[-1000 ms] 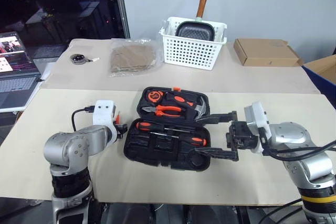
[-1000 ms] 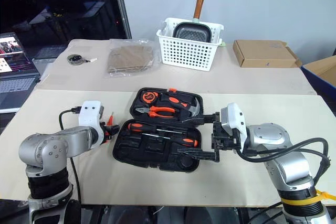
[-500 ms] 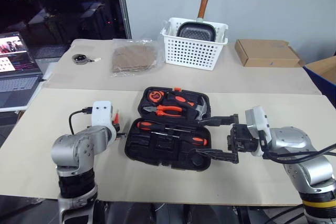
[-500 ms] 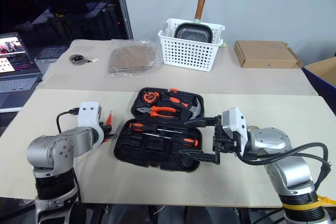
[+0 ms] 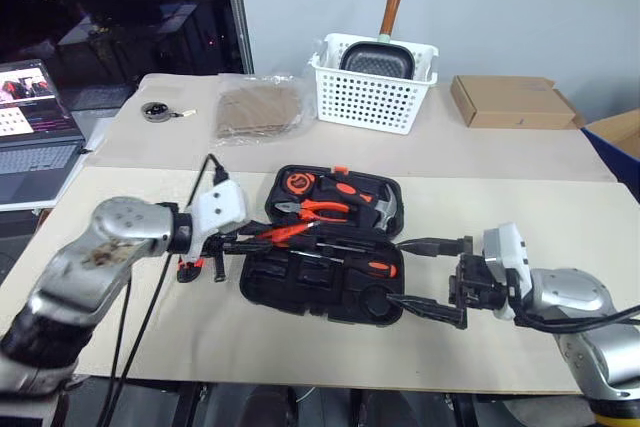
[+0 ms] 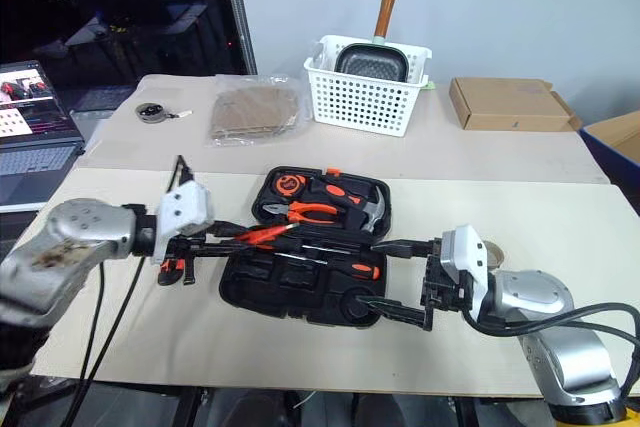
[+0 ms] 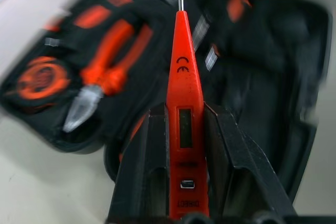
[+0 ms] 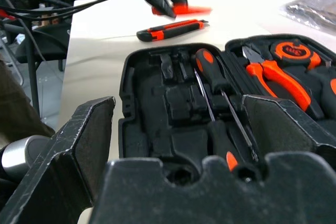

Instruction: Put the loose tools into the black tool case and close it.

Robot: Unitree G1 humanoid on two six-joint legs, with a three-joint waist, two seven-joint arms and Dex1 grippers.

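Observation:
The black tool case [image 5: 300, 285] lies open in the middle of the table, pliers, hammer and tape measure in its far half. Two long screwdrivers [image 5: 372, 267] lie in recesses of the near half. My left gripper [image 5: 250, 240] hovers at the case's left edge, shut on the slim orange tester screwdriver [image 7: 181, 82], whose tip points over the case. The utility knife [image 8: 170, 30] lies on the table left of the case, under that gripper. My right gripper [image 5: 432, 277] stands open at the case's right edge, holding nothing. A small beige roll [image 6: 492, 247] peeks out behind it.
A white perforated basket [image 5: 370, 97] holding a pan stands at the back. A cardboard box [image 5: 508, 100] lies to its right and a plastic bag [image 5: 256, 107] to its left. A laptop [image 5: 35, 137] sits at the far left, a blue box [image 5: 622, 132] at the right edge.
My left gripper shut on the tester screwdriver, lifted it off the table, rolled, and swung right over the case's edge. My right gripper sank a little, staying open.

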